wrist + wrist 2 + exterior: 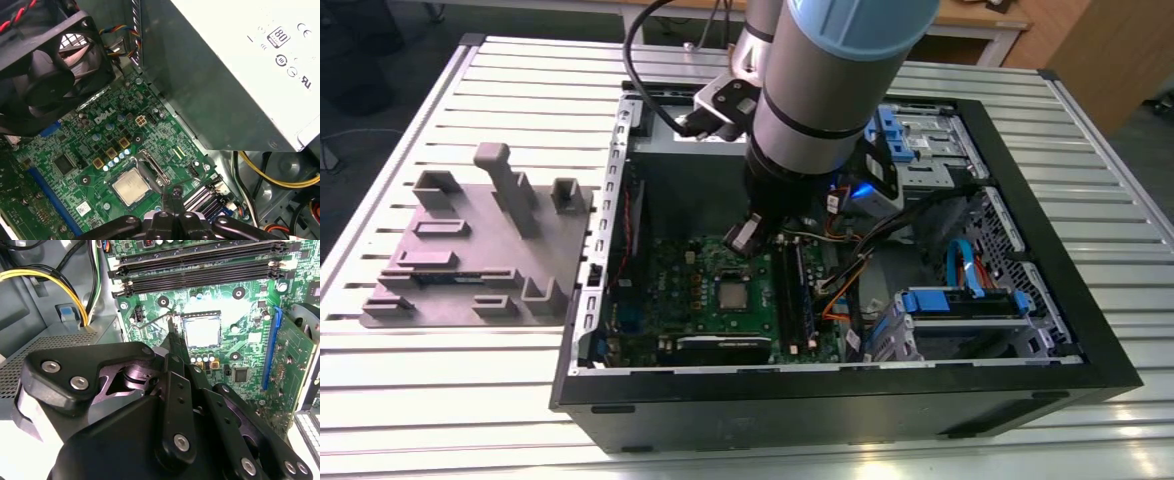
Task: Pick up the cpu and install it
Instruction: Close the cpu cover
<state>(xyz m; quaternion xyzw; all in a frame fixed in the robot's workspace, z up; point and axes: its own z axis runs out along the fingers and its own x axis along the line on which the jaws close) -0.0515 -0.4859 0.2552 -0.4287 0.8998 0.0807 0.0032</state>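
We see a slatted metal table (pixel 427 400) carrying an open computer case (pixel 854 400), which sits toward the exterior view's right, and a grey fixture tray (pixel 467 255) near the edge on the exterior view's left, apart from the case. The robot arm (pixel 834 90) comes down into the case from above and hides much of the case's far interior; the power supply box (pixel 240 75) stands just beside the motherboard (pixel 720 300), and in the first wrist view its grey wall crowds one side of the board. A black cooling fan (pixel 47 60) overhangs another corner of the board, cut off by the picture's edge. Yellow cables (pixel 55 282) run along the case wall near the memory slots (pixel 200 265). The cpu (pixel 132 186) lies flat inside its socket on the motherboard, its silver top bare, with the socket frame's lever (pixel 152 167) alongside it. The gripper (pixel 175 197) hangs just beside the cpu's socket, its slim fingers drawn together with nothing between them; its black body blocks the nearer board in both wrist views. Open room lies above the socket.
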